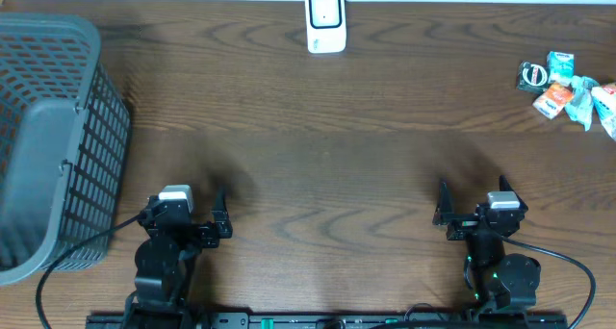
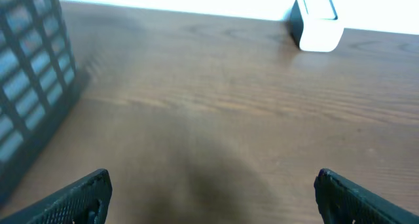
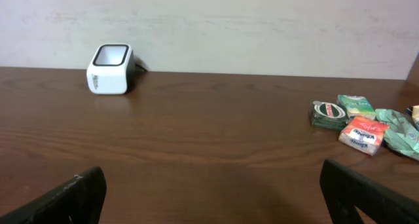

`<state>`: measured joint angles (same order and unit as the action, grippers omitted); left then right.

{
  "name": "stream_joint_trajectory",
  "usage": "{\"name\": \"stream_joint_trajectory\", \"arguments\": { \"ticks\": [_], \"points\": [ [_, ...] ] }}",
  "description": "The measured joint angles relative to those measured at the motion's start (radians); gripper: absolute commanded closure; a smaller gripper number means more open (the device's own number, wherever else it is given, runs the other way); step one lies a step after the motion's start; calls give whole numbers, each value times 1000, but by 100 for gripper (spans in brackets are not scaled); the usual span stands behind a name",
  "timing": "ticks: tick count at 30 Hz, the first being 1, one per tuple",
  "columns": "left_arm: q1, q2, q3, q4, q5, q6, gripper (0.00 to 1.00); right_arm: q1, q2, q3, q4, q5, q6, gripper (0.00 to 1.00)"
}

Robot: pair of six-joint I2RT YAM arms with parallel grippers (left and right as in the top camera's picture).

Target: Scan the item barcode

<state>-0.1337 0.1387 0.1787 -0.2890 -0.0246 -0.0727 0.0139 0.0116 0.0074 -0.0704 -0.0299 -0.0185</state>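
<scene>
Overhead, both arms rest at the near edge of the dark wooden desk (image 1: 327, 146), left pincer (image 1: 219, 214) and right pincer (image 1: 441, 209) spread wide, empty. Colourful small foil packets (image 1: 568, 88) lie heaped far right, likeliest for the right arm; the white box-shaped scanner (image 1: 325, 21) stands centrally at the far edge, reachable by either.

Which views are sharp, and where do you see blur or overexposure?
Overhead view: sharp, even light, with soft shadow patches on the table. Left wrist view: blurred overall, and the background behind the scanner is washed out white. Right wrist view: clearest, with the packets well defined.
</scene>
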Motion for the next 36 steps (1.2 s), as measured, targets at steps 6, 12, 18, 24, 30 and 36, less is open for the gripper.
{"name": "stream_joint_trajectory", "arguments": {
  "ticks": [6,12,18,24,30,36],
  "points": [
    [60,-82,-58,89,54,77,2,0,0,0,0,0,0,1],
    [73,-127,-126,287,75,109,2,0,0,0,0,0,0,1],
    [95,-129,-171,348,118,153,2,0,0,0,0,0,0,1],
    [155,-129,-169,281,142,175,2,0,0,0,0,0,0,1],
    [158,-129,-167,276,142,179,2,0,0,0,0,0,0,1],
    [158,-129,-167,275,142,179,2,0,0,0,0,0,0,1]
  ]
}}
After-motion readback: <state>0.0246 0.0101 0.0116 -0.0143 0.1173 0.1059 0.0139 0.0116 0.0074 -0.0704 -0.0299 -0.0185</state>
